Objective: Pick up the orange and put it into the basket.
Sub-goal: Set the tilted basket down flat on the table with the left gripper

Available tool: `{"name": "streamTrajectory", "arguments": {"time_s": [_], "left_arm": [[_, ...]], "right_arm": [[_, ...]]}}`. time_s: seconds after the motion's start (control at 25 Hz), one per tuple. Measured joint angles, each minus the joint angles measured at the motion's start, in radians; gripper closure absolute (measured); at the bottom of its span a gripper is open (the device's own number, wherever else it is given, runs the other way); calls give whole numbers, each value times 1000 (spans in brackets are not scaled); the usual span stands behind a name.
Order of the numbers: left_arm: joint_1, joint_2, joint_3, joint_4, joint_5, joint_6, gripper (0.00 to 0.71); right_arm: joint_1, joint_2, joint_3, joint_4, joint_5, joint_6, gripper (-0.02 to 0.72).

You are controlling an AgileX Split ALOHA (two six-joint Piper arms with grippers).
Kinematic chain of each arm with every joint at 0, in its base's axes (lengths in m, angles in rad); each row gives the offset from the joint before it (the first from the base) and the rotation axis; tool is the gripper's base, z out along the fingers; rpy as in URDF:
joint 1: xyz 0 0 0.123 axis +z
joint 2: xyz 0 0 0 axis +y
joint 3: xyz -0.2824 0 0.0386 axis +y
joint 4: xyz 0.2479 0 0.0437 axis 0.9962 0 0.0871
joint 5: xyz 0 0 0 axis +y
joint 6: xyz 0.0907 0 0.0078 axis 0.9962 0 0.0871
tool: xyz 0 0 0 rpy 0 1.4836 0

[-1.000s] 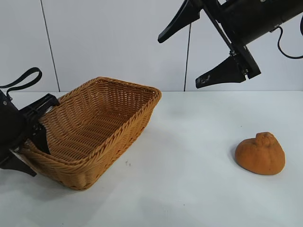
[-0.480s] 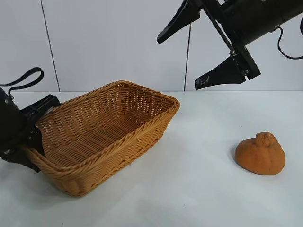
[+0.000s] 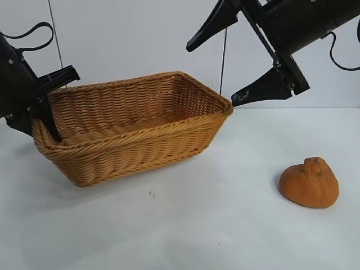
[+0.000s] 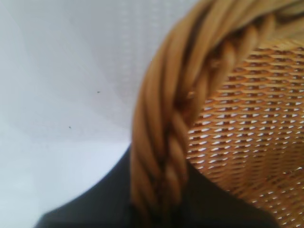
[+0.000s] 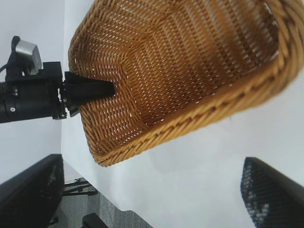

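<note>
The basket (image 3: 140, 147) is a tan woven wicker one, standing left of centre with its open side up. My left gripper (image 3: 44, 112) is shut on the braided rim (image 4: 161, 142) at the basket's left end, one finger inside (image 5: 90, 90) and one outside. I cannot tell whether the basket's bottom touches the table. The orange (image 3: 309, 183), dull and lumpy, sits on the white table at the right, apart from both grippers. My right gripper (image 3: 211, 75) hangs open and empty high above the table, over the basket's right end (image 5: 190, 61).
The white table (image 3: 225, 225) runs from the basket to the orange. A pale wall stands behind. In the right wrist view the table's edge (image 5: 137, 209) and a dark stand below it show beyond the basket.
My left gripper has risen with the basket's left end. The basket has swung from a steep tilt to nearly level, and its right end has moved right. The right arm and the orange have not moved.
</note>
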Motion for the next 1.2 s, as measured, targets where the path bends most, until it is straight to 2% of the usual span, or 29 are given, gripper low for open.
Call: {"name": "streamTrajectory", "arguments": {"time_s": [0.24,0.84,0.92,0.96,1.0,1.08,1.12,1.2], "left_arm": [[-52,16,-4,10,15,44,628],[-52,122,-12,-15,-43,83,625],[-52,123,-11,-17,-43,83,575],[-52,123,-11,-17,-43,83,575],[-52,124,-16,-24,-40,83,421],[-52,123,-16,-28,-38,83,249],[-52,123,-16,-29,-37,83,178],[-52,114,-16,-29,-32,83,113]], "right_arm": [[0,0,0,0,12,0,10],[0,0,0,0,21,0,10],[0,0,0,0,21,0,10],[0,0,0,0,21,0,10],[0,0,0,0,21,0,10],[0,0,0,0,22,0,10],[0,0,0,0,22,0,10],[0,0,0,0,23,0,10]]}}
